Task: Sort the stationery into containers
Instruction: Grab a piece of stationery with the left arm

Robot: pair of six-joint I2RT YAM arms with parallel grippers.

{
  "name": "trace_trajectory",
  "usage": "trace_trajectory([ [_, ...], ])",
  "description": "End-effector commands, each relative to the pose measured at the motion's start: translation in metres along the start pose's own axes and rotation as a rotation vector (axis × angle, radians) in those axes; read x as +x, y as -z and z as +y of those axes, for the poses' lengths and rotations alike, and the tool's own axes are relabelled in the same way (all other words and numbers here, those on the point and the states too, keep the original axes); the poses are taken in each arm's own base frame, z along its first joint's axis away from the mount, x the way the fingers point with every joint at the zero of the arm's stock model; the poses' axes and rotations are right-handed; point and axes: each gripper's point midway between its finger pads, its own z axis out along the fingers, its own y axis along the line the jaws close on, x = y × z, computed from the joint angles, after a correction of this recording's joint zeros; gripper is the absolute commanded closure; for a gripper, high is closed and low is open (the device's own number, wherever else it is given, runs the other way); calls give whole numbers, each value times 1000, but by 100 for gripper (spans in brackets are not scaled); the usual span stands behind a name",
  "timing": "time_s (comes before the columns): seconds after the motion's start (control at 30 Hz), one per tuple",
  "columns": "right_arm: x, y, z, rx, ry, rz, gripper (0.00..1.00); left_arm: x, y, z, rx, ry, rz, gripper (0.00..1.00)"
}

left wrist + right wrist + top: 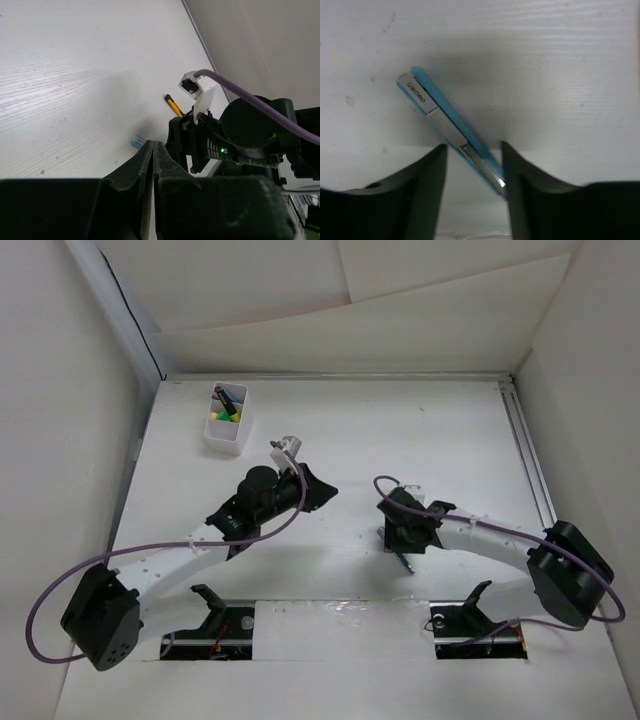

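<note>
A light blue cutter-like piece of stationery [447, 125] lies slantwise on the table between the fingers of my right gripper [473, 150]. The jaws stand apart around it; the right finger [512, 170] touches its near end and the left finger stands off it. From above, my right gripper [393, 538] points down at this blue piece [401, 560]. My left gripper [325, 490] hovers at mid table, shut [154, 144] on nothing. A yellow-and-black pen [174, 105] lies beyond the right arm. The white container [225, 445] at back left holds a black marker [228, 398] and yellow-green pieces [222, 416].
White walls close in the table on the left, back and right. A metal rail [528, 455] runs along the right edge. Purple cables [60, 585] loop off both arms. The right arm's wrist [250, 130] fills the left wrist view's right side.
</note>
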Motion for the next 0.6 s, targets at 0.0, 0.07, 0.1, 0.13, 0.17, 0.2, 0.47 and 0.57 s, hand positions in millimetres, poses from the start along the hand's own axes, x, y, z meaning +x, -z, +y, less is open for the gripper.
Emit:
trace_trajectory([
  [0.0,-12,-7,45,-157,22,-8,52,-35,13,2,-97,-24,-118,100],
  [0.07,-14,-18,53,-159,34,4,80,-37,16,9,-135,-22,-133,100],
  [0.1,-20,-22,61,-179,30,-14,86,-37,17,16,-164,-18,-132,100],
  [0.13,-21,-23,70,-201,52,-17,90,-35,18,24,-204,-6,-132,100],
  [0.17,-28,-22,84,-231,58,-39,94,-38,17,26,-232,-5,-131,100],
  [0.2,-35,-31,92,-232,73,-55,100,-29,18,39,-288,10,-102,100],
  [0.47,-80,-52,157,-278,168,-152,93,-35,27,61,-428,48,-148,84],
  [0.57,-89,-41,163,-303,160,-178,53,-35,34,68,-479,61,-152,76],
])
